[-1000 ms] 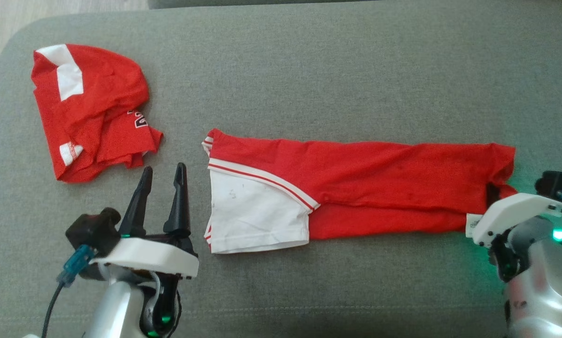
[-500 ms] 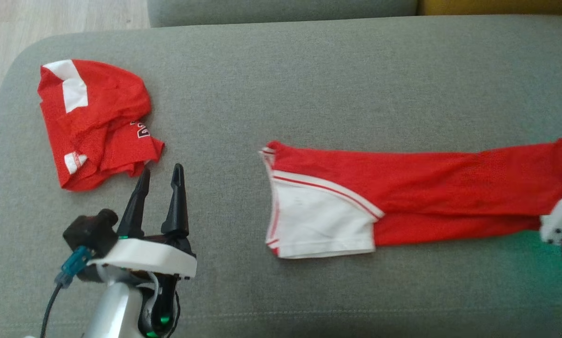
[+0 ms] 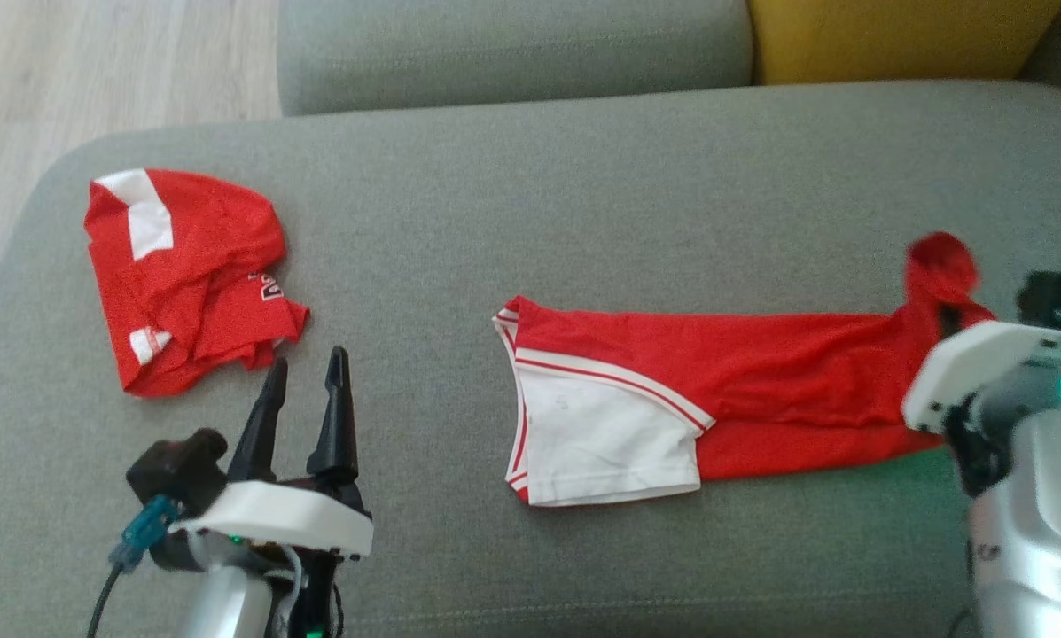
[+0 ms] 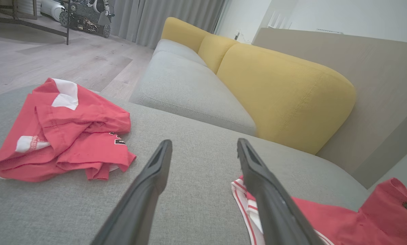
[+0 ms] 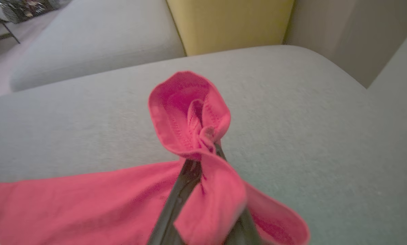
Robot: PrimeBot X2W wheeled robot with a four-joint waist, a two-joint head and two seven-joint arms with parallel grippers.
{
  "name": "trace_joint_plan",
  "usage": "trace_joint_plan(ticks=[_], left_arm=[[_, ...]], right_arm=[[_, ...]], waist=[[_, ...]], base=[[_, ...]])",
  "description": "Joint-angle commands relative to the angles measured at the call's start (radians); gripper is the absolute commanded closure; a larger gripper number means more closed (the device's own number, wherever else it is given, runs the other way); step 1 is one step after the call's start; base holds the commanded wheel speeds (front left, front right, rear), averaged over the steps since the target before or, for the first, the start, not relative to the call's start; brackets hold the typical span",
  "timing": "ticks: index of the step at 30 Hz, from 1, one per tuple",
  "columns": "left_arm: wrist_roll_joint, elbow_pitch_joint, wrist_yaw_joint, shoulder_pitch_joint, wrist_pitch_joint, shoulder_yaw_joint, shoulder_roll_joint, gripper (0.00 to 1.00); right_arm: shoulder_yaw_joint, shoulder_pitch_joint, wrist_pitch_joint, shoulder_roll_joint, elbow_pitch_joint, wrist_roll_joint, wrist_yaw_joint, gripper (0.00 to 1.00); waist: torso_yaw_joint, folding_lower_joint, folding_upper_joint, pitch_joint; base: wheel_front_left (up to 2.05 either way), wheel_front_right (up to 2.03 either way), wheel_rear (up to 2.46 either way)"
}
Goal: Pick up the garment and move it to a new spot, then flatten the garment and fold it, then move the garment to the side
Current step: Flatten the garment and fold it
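Your right gripper [image 5: 208,144]: clamped tight on one end of the garment [image 3: 760,372]. The red cloth bunches into a loop just past the fingertips and wraps round both fingers, so the tips themselves are hidden. That pinched end sits raised off the seat [image 3: 539,204]. The rest trails away from the grip toward your left side, lying long and mostly flat on the grey fabric. Its white panel with red-striped trim is at the end farthest from the grip.

Your left gripper [image 3: 308,359]: jaws spread wide, nothing between them, fingers pointing away from you over bare seat. The garment's white end lies off to its right, apart from the fingers. Ahead and to its left, near the left fingertip but not touching, is a crumpled red jersey [image 3: 184,275] with white patches.

Beyond the right gripper, at the back of the seat: a yellow cushion [image 3: 893,40].
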Motion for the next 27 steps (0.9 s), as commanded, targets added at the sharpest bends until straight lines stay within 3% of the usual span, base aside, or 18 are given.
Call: trace_joint_plan(ticks=[1,5,13,27], left_arm=[[-0.01,-0.03,0.004,-0.023,-0.012,0.029,0.003,0.0],[-0.019,-0.032,0.009,-0.014,-0.012,0.026,0.003,0.0],[-0.033,-0.037,0.014,-0.01,-0.012,0.008,0.003,0.0],[-0.041,-0.029,0.013,-0.038,-0.012,-0.021,0.003,0.0]], right_arm=[[0.042,-0.023,0.004,0.005,-0.055,0.018,0.007,1.0],[0.138,0.006,0.066,0.028,-0.152,0.144,0.007,1.0],[0.413,0.08,0.096,0.031,-0.259,0.596,0.007,1.0],[0.764,-0.007,-0.169,0.031,-0.049,0.971,0.007,1.0]], waist=[[-0.007,0.0,0.0,-0.016],[-0.012,0.0,0.0,-0.029],[-0.003,0.0,0.0,-0.032],[0.078,0.0,0.0,0.033]], base=[[0.0,0.0,0.0],[0.0,0.0,0.0],[0.0,0.0,0.0],[0.0,0.0,0.0]])
